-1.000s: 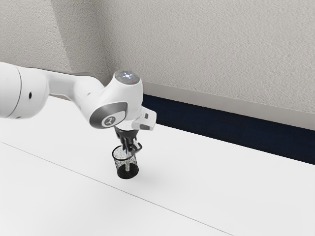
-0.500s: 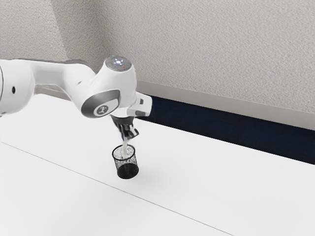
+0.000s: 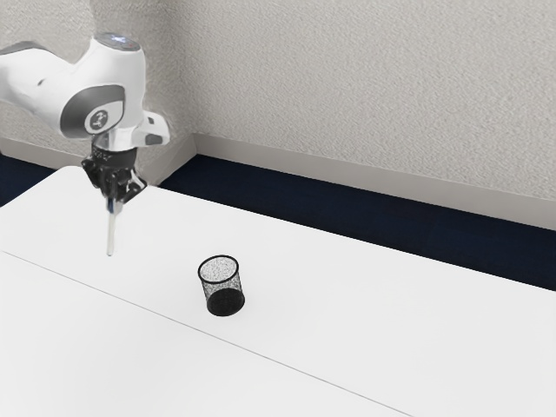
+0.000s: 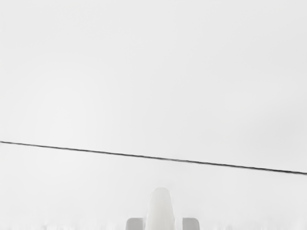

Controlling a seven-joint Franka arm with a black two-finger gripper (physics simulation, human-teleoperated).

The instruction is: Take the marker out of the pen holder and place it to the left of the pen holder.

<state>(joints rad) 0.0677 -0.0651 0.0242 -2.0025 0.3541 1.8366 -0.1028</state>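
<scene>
From where I sit at the controls, the taking-out half of this job looks done: the marker [image 3: 110, 233] is clear of the pen holder [image 3: 226, 301] and hangs nearly upright, well apart from it on the exterior view's left of it. My gripper [image 3: 115, 201] has its fingers closed in on the marker's upper end, pinching it from both sides, with the long pale length pointing down. The pen holder stands upright on the table [image 3: 347, 313], its mesh cup empty. What is left is the placing. I judge that the marker is up in the air, so I need to bring it down beside the pen holder, ease it onto the tabletop and let go. Exactly which side of the pen holder counts as left I can't settle from this camera, so I'd check that before lowering. Released upright, the marker would likely topple and roll, so I'd want it low and tilted over first.
</scene>
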